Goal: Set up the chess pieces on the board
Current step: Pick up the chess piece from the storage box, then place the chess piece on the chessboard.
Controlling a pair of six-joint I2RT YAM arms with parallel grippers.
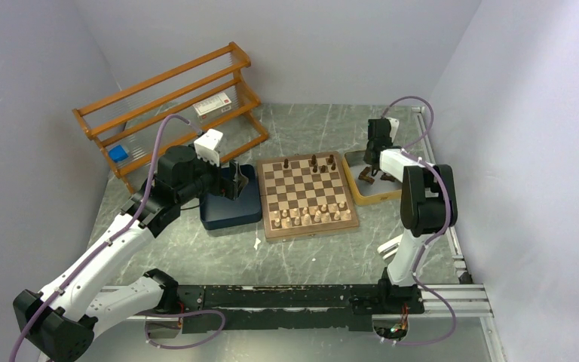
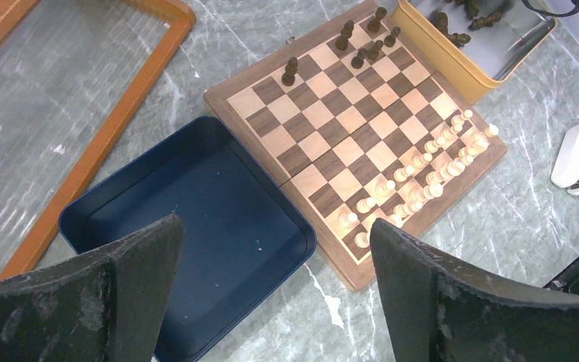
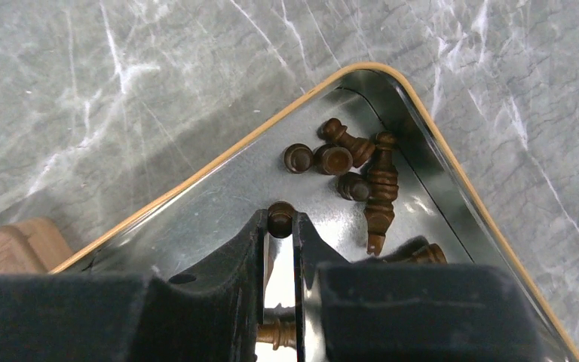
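Several dark pieces (image 1: 315, 162) stand on the far ranks of the board (image 1: 307, 192); more lie in the yellow tray (image 3: 381, 72). There the right claw (image 3: 279, 226) pinches one piece (image 3: 280, 213) by its head, probably so it lifts upright. The left claw (image 2: 275, 226) hangs spread wide over the blue tray (image 2: 219, 219).

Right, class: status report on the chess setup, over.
Left gripper open, over blue tray. Right gripper shut on dark chess piece at yellow tray. Few dark pieces on board. Nothing seen blocking.
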